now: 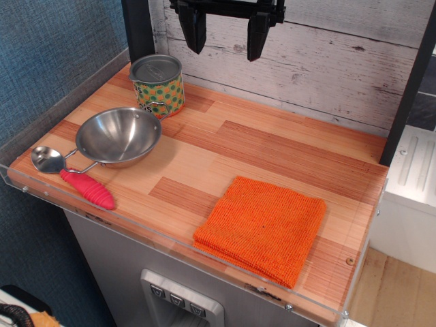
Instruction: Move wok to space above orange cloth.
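The wok is a shiny steel bowl with wire loop handles. It sits upright on the left part of the wooden tabletop. The orange cloth lies folded flat near the front right edge. My gripper hangs high at the top of the view, above the back of the table, with its two black fingers apart and nothing between them. It is well away from the wok, up and to the right of it.
An orange-green dotted tin can stands just behind the wok. A steel spoon with a pink handle lies at the wok's front left. A clear rim edges the table. A white plank wall stands behind.
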Tool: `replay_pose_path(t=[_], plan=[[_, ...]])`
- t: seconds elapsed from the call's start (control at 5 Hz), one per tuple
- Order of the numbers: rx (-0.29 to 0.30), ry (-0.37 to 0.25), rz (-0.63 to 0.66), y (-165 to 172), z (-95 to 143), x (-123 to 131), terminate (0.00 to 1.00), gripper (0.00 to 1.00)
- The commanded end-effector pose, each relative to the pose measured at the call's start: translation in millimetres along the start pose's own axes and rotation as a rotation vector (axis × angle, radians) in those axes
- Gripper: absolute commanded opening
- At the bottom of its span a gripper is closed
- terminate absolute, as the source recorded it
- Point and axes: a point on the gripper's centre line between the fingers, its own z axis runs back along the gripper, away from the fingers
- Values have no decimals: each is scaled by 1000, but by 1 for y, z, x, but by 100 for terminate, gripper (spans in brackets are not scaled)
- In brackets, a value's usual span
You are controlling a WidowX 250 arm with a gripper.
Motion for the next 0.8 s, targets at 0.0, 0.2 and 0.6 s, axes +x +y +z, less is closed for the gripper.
replay_pose_path(t=[0.0,0.2,0.6], plan=[[0,0,0,0,0,0,0,100],[-12,45,-90,21,-8,-9,0,100],[20,83,-81,64,-30,-27,0,100]])
